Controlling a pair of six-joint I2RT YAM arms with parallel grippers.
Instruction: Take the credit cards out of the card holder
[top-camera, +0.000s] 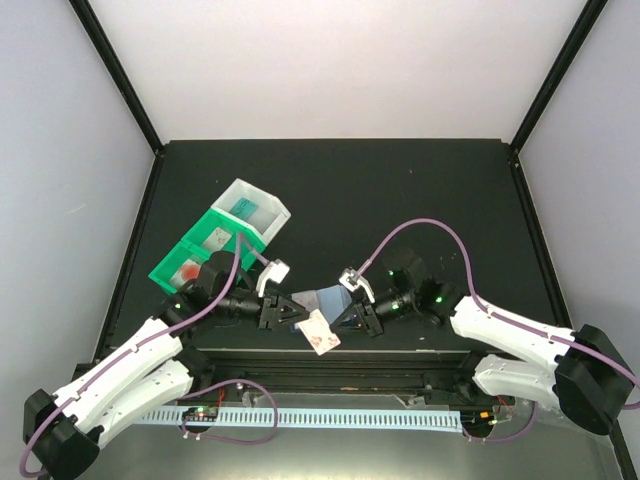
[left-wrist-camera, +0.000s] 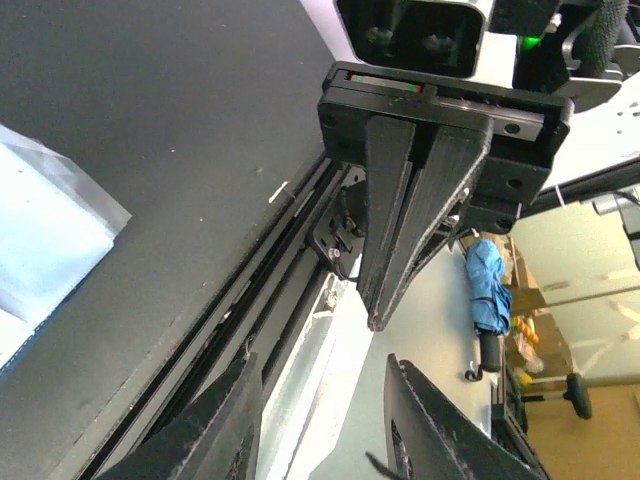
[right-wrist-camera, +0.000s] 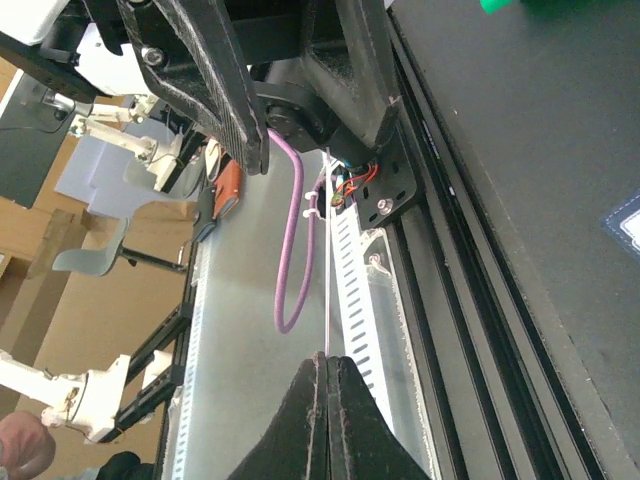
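Right tool (right-wrist-camera: 325, 362) closing fully, pinching thin pale credit card (top-camera: 320, 333), seen edge-on in right wrist view. Card hanging over near edge of desk (top-camera: 420, 190), about mid-width. Left tool (left-wrist-camera: 322, 415) partly open, gripping nothing. Card holder (top-camera: 328, 298) lying opened, pale blue inside facing up, between both tools near near edge. Red-orange card sitting in green bin (top-camera: 185, 268) toward left edge.

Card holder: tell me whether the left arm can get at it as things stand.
Probably yes. The card holder lies on the table beside the left gripper, whose jaws stand open and empty. The right gripper, shut on a credit card, hangs close and may crowd it.
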